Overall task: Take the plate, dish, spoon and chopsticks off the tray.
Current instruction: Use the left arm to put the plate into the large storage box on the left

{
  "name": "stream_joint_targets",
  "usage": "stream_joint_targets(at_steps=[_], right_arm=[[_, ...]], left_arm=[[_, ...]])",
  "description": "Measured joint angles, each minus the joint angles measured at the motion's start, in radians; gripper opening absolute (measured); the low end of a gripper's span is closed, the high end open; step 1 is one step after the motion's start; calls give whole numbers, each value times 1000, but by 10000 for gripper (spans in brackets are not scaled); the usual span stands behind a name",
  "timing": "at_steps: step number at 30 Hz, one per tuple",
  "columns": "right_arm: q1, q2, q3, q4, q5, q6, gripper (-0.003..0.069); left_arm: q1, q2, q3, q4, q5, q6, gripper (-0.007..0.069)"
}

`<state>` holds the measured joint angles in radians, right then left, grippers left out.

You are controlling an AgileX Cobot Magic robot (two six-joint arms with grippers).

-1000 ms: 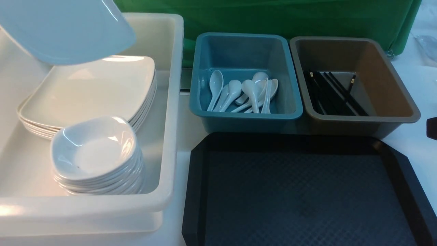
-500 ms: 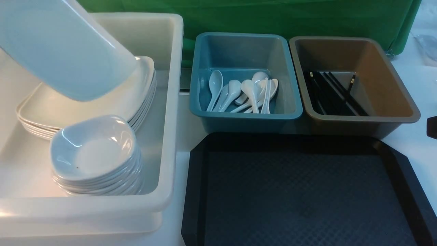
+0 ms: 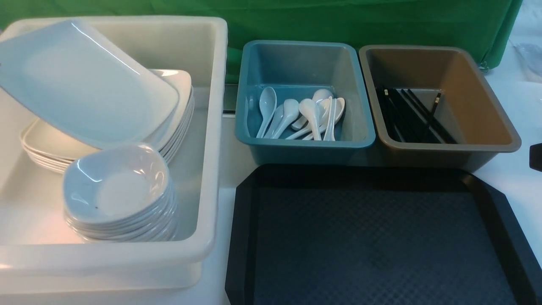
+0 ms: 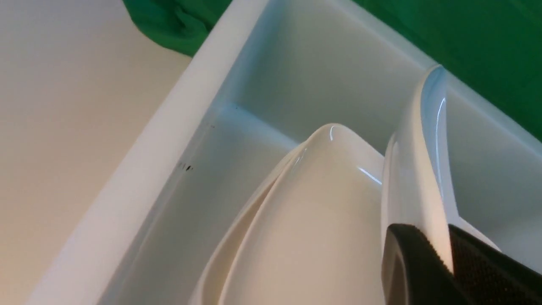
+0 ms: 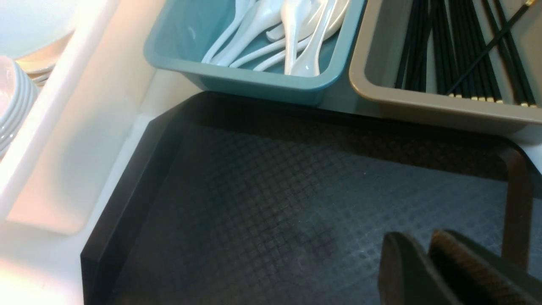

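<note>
Item 1, nearest me: black tray (image 3: 372, 237), diamond-textured floor, rim on all sides. My right gripper (image 5: 425, 239) hangs over its near right part, jaws slightly open with nothing between them.

Item 2, to the left: white tub (image 3: 211, 127). At its near end is a stack of small dishes (image 3: 118, 190), and behind that a stack of square plates (image 3: 180, 110).

Item 3: the plate (image 3: 84, 80), inside the white tub above that stack, tilted steeply with its low edge toward the stack. I cannot tell whether it touches. My left gripper (image 4: 440, 243) is clamped tight on its rim.

Item 4, beyond the tray: blue tub (image 3: 305, 146) holding white spoons (image 3: 305, 112).

Item 5, beside it on the right: brown tub (image 3: 449, 150) holding black chopsticks (image 3: 415, 114).

Item 6, farthest: green cloth (image 3: 338, 17) behind all three tubs.
</note>
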<state>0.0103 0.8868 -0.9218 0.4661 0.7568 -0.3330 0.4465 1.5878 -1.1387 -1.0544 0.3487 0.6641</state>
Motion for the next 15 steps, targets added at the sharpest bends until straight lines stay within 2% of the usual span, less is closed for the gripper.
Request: stream_joint_targets(at_steps=[7,11,15], right_arm=[[0,0,0,0,1,1,125],[0,0,0,0,5,1,125],[0,0,0,1,9,1,125]], left_arm=[[0,7,3,124,35,-10,22],[2,34,3,219,67,-73,32],[3,59,3,260,86,-113,43]])
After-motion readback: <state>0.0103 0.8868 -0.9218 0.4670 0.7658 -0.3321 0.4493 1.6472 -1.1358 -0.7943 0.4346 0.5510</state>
